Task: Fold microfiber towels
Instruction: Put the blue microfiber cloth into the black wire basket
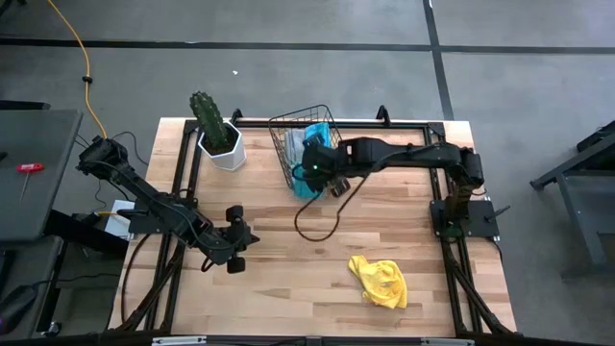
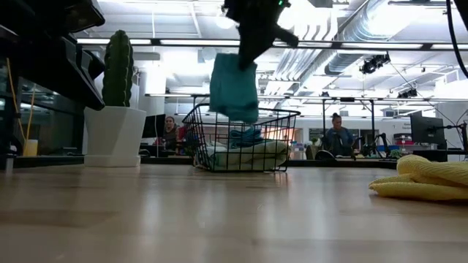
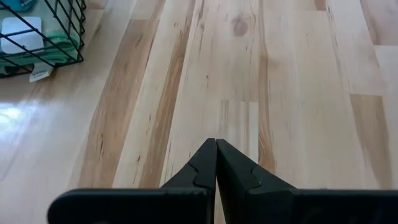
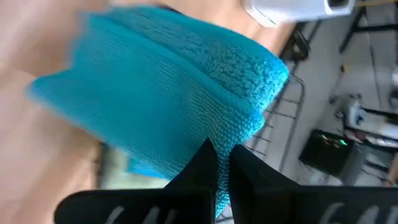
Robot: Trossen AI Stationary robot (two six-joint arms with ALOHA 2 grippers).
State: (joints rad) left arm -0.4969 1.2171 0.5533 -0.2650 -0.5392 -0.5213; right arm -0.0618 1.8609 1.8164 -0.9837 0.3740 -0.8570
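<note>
The right end effector [image 2: 252,55] is pinched shut on a teal-blue towel [image 2: 234,88], which hangs free above the black wire basket [image 2: 241,142]; more towels [image 2: 245,153] lie inside the basket. To do this step well, I judge the cloth should rise until its lower edge clears the basket rim, then be let go over the basket so that it lands inside. A yellow towel [image 1: 380,281] lies crumpled well apart from the basket. The left end effector [image 3: 216,163] waits closed and empty over the wood, far from the basket
</note>
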